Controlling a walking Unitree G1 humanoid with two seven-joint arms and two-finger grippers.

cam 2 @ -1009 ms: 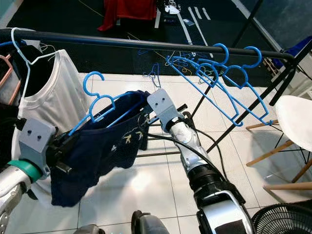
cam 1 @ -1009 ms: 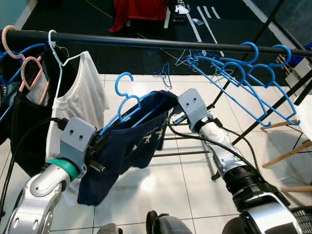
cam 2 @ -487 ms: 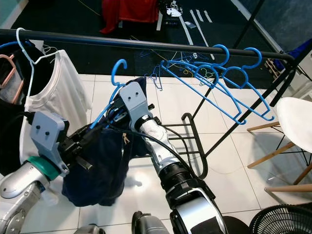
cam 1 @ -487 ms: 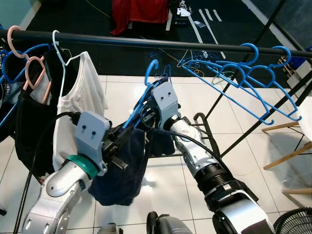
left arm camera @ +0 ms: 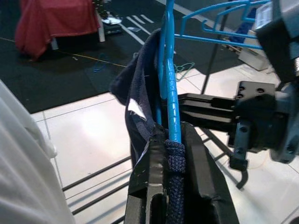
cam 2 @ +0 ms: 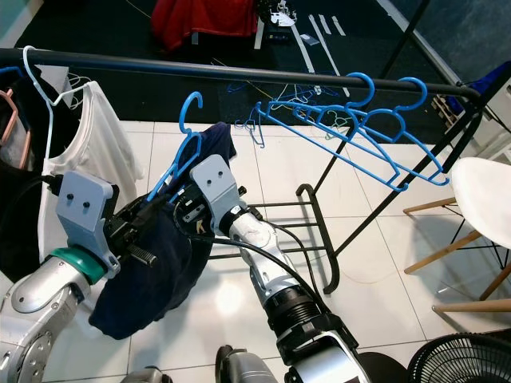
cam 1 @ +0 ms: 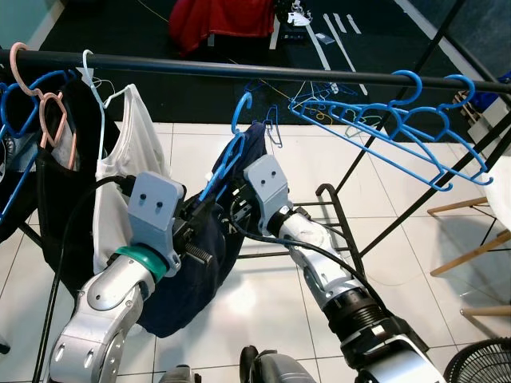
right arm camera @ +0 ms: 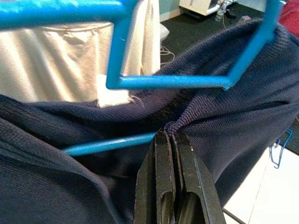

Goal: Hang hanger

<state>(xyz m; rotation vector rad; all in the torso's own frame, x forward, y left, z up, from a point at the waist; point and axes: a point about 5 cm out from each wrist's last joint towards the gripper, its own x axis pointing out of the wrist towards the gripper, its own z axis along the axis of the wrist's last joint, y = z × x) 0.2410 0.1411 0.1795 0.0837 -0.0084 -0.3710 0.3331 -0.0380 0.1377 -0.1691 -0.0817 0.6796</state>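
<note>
White tiled floor (cam 1: 263, 279), black rail (cam 1: 200, 68) overhead; blue hangers (cam 1: 383, 120) hooked on it

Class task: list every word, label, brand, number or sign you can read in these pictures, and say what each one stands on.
No text can be read anywhere.
White label inside the dark navy knitted garment: no legible print.
Pale marks on the garment's front: too small and blurred to tell if they are letters.
Blue plastic hanger carrying it: no marking to be seen.
</note>
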